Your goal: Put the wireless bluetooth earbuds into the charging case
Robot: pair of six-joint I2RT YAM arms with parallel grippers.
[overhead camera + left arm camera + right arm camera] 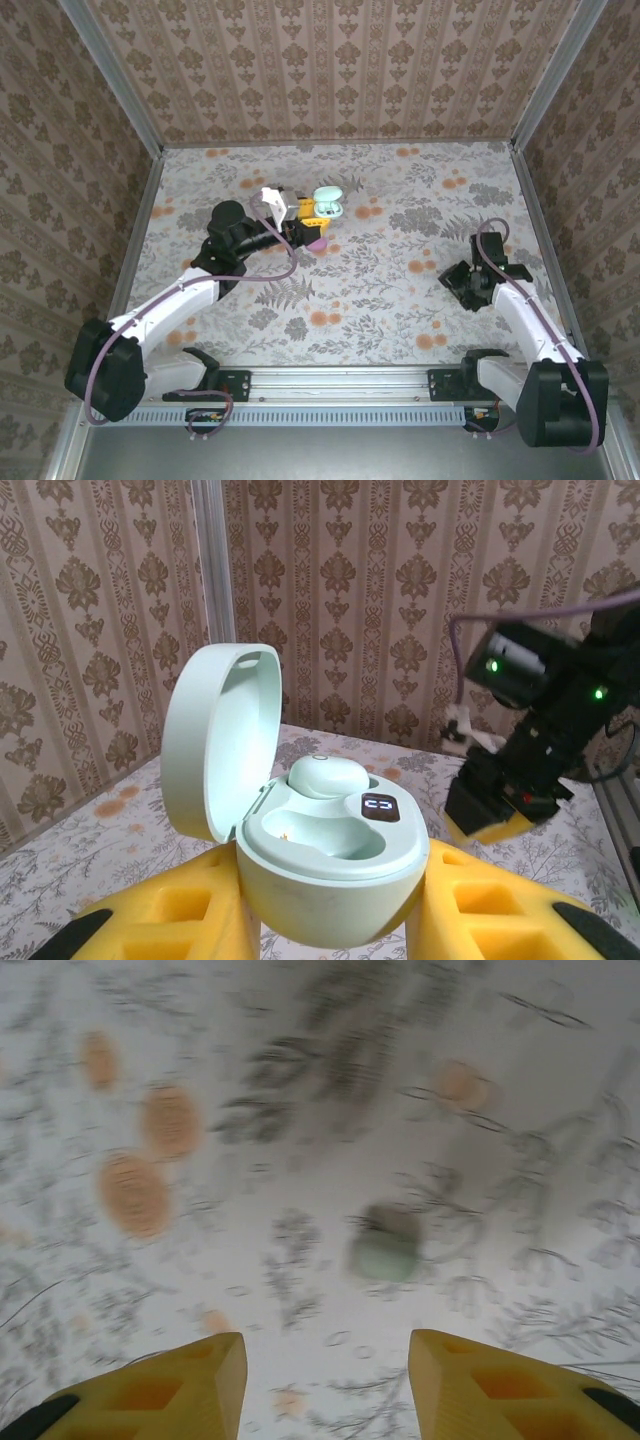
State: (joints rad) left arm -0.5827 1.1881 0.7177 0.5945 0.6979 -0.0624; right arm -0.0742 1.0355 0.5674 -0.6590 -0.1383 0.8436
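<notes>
**Top view:** L arm reaches to mid-table. Left gripper (316, 214) is clamped on the mint-green charging case (328, 203) at its tips. A pink piece (316, 243) lies just base-side of that gripper, too small to class. Right gripper (463, 281) sits low over the table (400, 310), well apart from the case.

**Left wrist:** the case sits between both fingers (480, 900), touching each. Lid (220, 740) is open, swung to the gripper's left. A seated earbud (328, 776) fills the far socket. The near empty socket (300, 832) faces up.

**Right wrist:** jaws apart, nothing between. A loose earbud (385, 1250), mint and blurred, lies on the table ahead of the tips, toward the R finger.

**Handling (judgement):**
- The bud is prob. light, hard, smooth and rounded, so apt to roll or squirt out.
- Pinch lightly across the widest part, centred.
- Case shell looks stiff; the hinge is the weak pt.

**Surface/room:** the floral cover is flat, and its busy print hides small parts. Papered walls (330, 70) stand on three sides, w/ ample room round the R gripper
</notes>
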